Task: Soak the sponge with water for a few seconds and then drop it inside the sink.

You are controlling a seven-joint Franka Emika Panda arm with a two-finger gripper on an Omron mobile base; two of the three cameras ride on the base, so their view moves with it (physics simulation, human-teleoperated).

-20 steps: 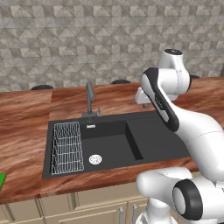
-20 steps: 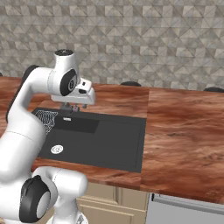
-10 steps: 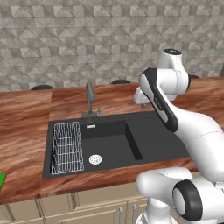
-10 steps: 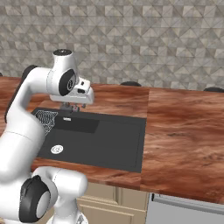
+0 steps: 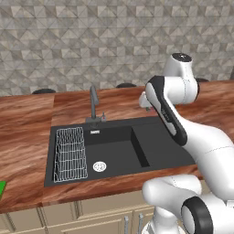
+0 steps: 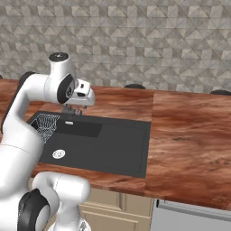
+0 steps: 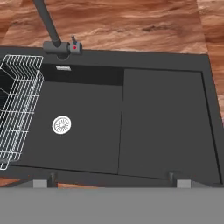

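Three views, logged in turn

Left base view: arm folded high over the sink [image 5: 160, 141], wrist above the flat side ledge, well apart from anything graspable. A green sliver at the frame's lower left edge, on the wooden counter [image 5: 27, 137], is probably the sponge [image 5: 2, 188]; it lies outside the basin, on the far side of the white wire rack [image 5: 71, 153] from the arm. Faucet [image 5: 93, 103] stands behind the basin; no water stream seen, so soaking is not yet begun.

Right base view: gripper [image 6: 72, 111] hangs under the wrist, high above the sink's front edge, well short of the faucet. Fingers too small here to judge their spread.

Hand view: camera looks straight down into the basin; drain [image 7: 61, 125] left of centre, rack at the left edge. Both finger tips [image 7: 52, 176] sit far apart at the bottom with nothing between them: pincer released, holding nothing. Judgement: this high pose suits surveying, not grasping; the arm must reach left past the rack for the sponge
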